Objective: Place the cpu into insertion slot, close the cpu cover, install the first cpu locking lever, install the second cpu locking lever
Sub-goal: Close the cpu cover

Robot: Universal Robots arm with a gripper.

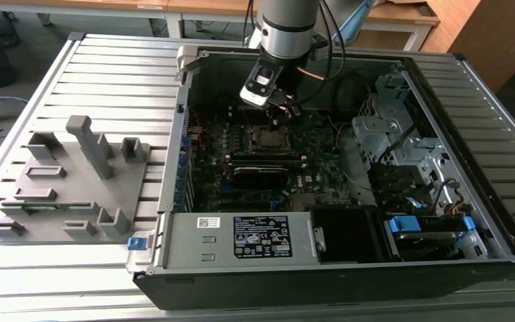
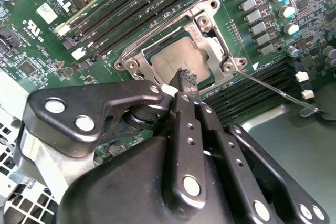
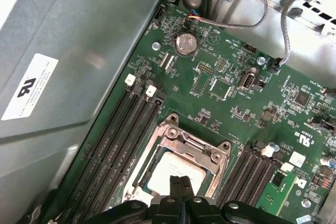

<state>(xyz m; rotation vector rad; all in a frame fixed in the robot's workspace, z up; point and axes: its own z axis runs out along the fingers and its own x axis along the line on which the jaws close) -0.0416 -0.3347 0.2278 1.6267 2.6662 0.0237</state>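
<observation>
**A:** Gripper state?

**B:** The gripper [image 2: 186, 80] has its fingers pressed together with nothing between them. The closed tip sits over the near edge of the cpu [image 2: 170, 61]. Whether it touches can't be told.

**A:** Where's the cpu?

**B:** It lies flat in the insertion slot [image 1: 251, 139], its grey top showing through the window of the cpu cover [image 2: 210, 30]. The cover looks folded down over it, so seating and covering read as done.

**A:** Why fingers together?

**B:** Judgement only: there is nothing to grasp here. A single narrow tip suits pushing or hooking at the socket's edge better than spread fingers.

**A:** Levers?

**B:** One thin wire lever [image 2: 273, 92] runs out from the socket's corner across the dark memory slots [image 2: 247, 95]. It sits well off the frame and looks unlatched. The other lever can't be made out.

**A:** Exterior view?

**B:** The arm stands straight down inside the open computer case [image 1: 329, 282], with the gripper just above the slot. That steep angle probably keeps it clear of the case walls.
</observation>
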